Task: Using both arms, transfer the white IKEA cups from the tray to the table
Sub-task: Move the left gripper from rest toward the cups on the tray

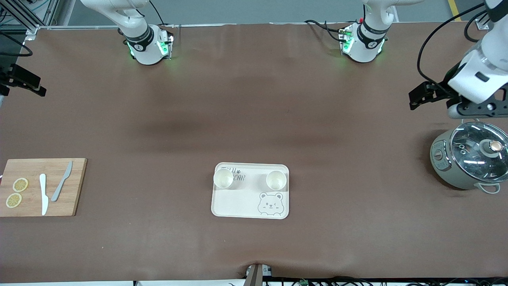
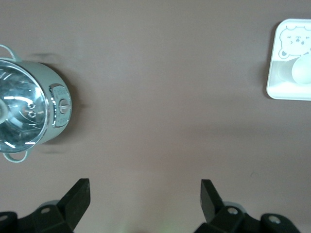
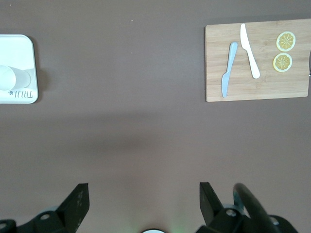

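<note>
Two white IKEA cups stand upright on a cream bear-print tray [image 1: 238, 202] at the table's middle, one [image 1: 223, 178] toward the right arm's end, the other [image 1: 276, 180] toward the left arm's end. My left gripper [image 1: 417, 97] is open and empty in the air beside a pot, far from the tray. My right gripper [image 1: 33, 85] is open and empty over the table's edge at the right arm's end. The left wrist view shows its open gripper [image 2: 145, 196], the tray [image 2: 282, 92] and one cup [image 2: 302, 72]. The right wrist view shows its open gripper [image 3: 144, 199], the tray [image 3: 22, 48] and one cup [image 3: 9, 76].
A grey-green pot with a glass lid [image 1: 470, 161] stands at the left arm's end, also in the left wrist view [image 2: 29, 116]. A wooden cutting board [image 1: 75, 190] with two knives and two lemon slices lies at the right arm's end, also in the right wrist view [image 3: 214, 73].
</note>
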Tool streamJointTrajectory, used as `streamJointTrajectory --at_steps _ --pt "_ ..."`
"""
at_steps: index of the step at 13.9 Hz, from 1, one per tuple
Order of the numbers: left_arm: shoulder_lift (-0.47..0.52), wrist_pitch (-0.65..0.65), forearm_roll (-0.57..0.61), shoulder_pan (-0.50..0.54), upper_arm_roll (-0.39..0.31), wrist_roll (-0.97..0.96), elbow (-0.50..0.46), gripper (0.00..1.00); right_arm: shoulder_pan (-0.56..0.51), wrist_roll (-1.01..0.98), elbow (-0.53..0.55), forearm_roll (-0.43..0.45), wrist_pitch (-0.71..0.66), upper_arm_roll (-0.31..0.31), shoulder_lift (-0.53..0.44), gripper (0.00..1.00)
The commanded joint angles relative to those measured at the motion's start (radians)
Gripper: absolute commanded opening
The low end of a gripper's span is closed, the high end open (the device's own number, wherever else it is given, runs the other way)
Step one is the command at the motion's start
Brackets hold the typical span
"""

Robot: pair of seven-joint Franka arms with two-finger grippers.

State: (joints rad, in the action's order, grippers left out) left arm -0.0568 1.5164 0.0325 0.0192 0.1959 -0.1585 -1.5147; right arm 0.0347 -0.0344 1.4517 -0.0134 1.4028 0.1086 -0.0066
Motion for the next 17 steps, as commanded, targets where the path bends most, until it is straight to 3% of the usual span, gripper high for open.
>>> streamJointTrajectory --at_steps 1,5,17 --pt "-0.052 0.001 0.014 -0.039 0.007 -0.021 0.024 1.0 -0.009 -0.004 -0.03 0.006 -0.008 -0.003 0.01 1.0" --pt "-0.121 0.065 0.02 -0.12 0.007 -0.047 0.024 1.0 -0.009 -0.004 -0.03 0.003 -0.008 -0.003 0.014 1.0" --pt "-0.389 0.341 0.05 -0.378 0.008 -0.542 0.059 1.0 -0.009 -0.005 -0.03 0.006 -0.008 -0.003 0.014 1.0"
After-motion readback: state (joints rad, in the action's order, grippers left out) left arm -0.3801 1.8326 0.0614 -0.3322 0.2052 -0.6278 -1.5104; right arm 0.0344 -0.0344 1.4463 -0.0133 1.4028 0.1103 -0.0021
